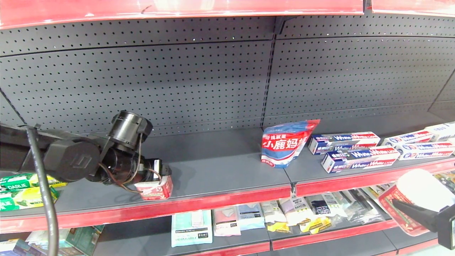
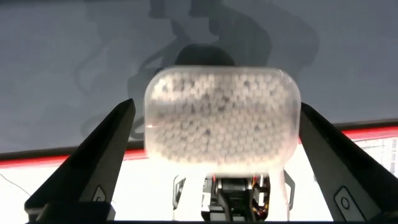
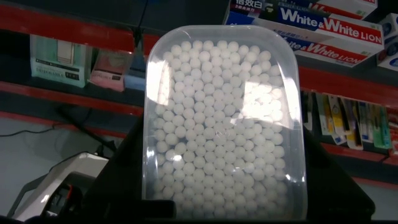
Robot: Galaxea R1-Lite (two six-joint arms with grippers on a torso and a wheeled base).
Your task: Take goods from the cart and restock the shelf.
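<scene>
- The left gripper [image 1: 160, 179] is at the lower left of the head view, low over the front of the grey shelf [image 1: 220, 167].
- Its jaws are apart, one on each side of a swab box [image 1: 156, 191], with a thin gap showing at each side in the left wrist view.
- The swab box stands on the shelf near the red front edge.
- The right gripper [image 1: 412, 205] is at the lower right corner of the head view, in front of the shelf edge. Its jaws are clamped on a second swab box [image 1: 421, 186], held off any surface with its white top tilted up.
- Right of centre on the shelf, a pouch [image 1: 286, 142] leans beside toothpaste cartons [image 1: 350, 149].
- Green cartons [image 1: 21, 188] lie at the left edge.
- Flat packets [image 1: 284, 213] fill the lower shelf.
</scene>
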